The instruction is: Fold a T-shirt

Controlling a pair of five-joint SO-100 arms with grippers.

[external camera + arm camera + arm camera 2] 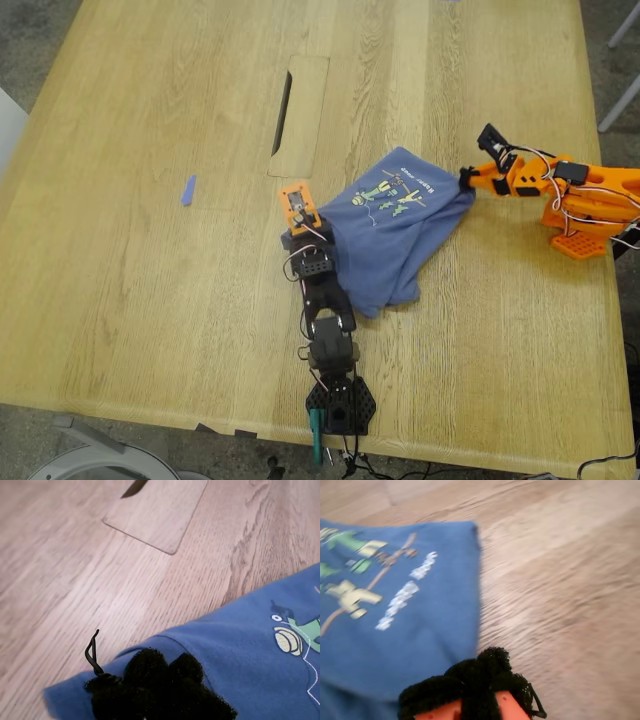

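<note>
The T-shirt (400, 225) lies bunched mid-table, our first gripper (297, 212) and second gripper (468, 180) each seemingly clamped on an opposite edge, mid-fold we judge; next calls for carrying both edges across together.

The T-shirt (400, 235) lies bunched on the tabletop (150, 300) between my first pincer (298, 215) and my second pincer (470, 180); a small scrap (188, 190) lies well apart toward the exterior view's left

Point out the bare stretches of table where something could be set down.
Most of the table is bare: the wide stretch on the exterior view's left around the tiny blue scrap, and the far strip beyond the cable slot. It is crowded around the T-shirt, with my first gripper and my second gripper at its edges.
</note>
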